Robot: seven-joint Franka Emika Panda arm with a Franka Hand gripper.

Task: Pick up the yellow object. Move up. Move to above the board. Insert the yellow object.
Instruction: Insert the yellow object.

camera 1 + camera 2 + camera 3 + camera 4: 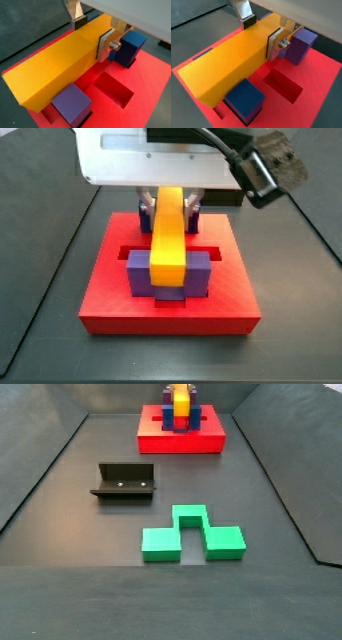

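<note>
The gripper (93, 34) is pinching the stiff, smooth, probably slippery yellow object (57, 62) near its middle, above the board (150, 85).

Gripper (93, 34) above board (150, 75), fingers clamping bar (53, 65) at sides. Bar lies between two posts (197, 278) on board. In side view, fixture (124, 482) left of notched block (194, 534), board behind both.
</note>
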